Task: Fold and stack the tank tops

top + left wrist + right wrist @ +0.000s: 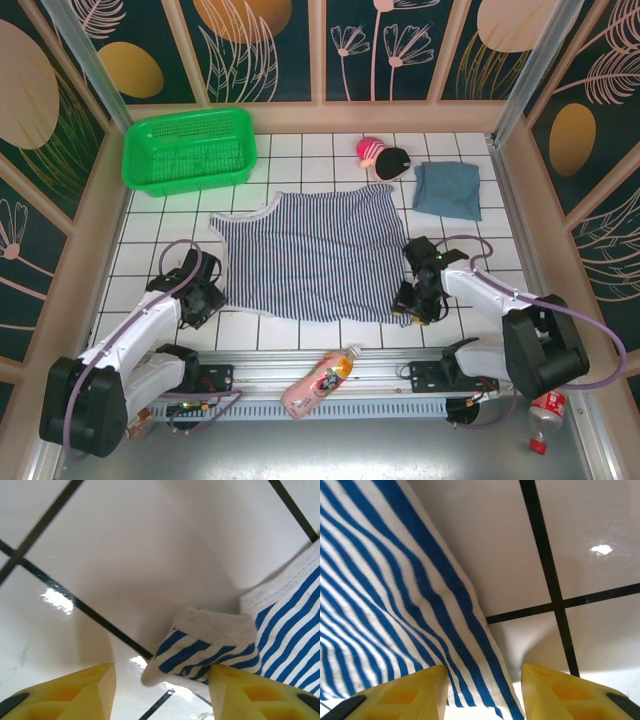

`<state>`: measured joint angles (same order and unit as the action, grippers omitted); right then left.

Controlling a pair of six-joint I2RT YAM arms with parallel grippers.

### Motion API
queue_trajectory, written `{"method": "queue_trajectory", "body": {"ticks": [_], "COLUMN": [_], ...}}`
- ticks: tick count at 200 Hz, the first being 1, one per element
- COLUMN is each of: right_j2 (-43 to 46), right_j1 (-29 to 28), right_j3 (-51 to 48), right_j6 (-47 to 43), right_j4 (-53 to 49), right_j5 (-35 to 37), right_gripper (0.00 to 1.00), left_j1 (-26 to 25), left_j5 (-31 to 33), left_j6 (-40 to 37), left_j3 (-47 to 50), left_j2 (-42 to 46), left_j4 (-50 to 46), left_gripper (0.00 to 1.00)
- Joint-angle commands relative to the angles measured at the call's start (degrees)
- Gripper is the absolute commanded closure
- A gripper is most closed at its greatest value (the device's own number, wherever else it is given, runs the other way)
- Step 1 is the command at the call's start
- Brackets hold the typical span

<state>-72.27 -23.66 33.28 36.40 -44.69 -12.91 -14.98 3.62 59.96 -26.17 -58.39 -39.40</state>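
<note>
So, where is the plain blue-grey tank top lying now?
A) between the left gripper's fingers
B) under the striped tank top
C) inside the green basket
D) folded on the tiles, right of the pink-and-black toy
D: the blue-grey tank top lies folded on the tiles just right of the toy, apart from the striped tank top and the green basket.

- The whole tiled table (pixel 310 160) is being surveyed from high above its near edge.
- The striped tank top (pixel 310 255) is being framed closely, downward, by both wrist views: left corner, right edge.
- That top is being shared by all three views.
</note>
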Motion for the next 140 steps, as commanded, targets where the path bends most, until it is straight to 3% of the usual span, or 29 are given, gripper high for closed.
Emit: {"method": "queue_trajectory", "body": {"ticks": [1, 27, 50, 79, 140], "right_j2": [-0.43, -1.21, 1.05, 2.22, 1.09], "right_j1": [-0.2, -0.52, -0.54, -0.17, 0.45], "right_j3": [-1.38, -1.55, -0.01, 2.05, 8.5], "right_j6": [0.08, -0.54, -0.35, -0.51, -1.41], "right_j4": [1.17, 1.62, -0.01, -1.81, -3.2], "right_j5": [1.22, 0.75, 2.45, 3.62, 2.73], "right_gripper": [0.59, 0.63, 0.74, 0.79, 0.81], "left_j1": [0.21, 0.14, 0.19, 0.15, 0.18], "left_j5": [-2.44, -2.9, -2.28, -1.58, -1.34], "left_j6": [1.19, 0.54, -0.27, -0.62, -1.22], "left_j3": [1.57, 1.97, 0.13, -0.71, -2.49], "left_j2": [-2.1, -3.91, -4.16, -3.4, -3.06], "left_j4": [4.61, 6.27, 4.0, 2.25, 1.38], "left_gripper": [0.51, 0.59, 0.64, 0.78, 0.94]}}
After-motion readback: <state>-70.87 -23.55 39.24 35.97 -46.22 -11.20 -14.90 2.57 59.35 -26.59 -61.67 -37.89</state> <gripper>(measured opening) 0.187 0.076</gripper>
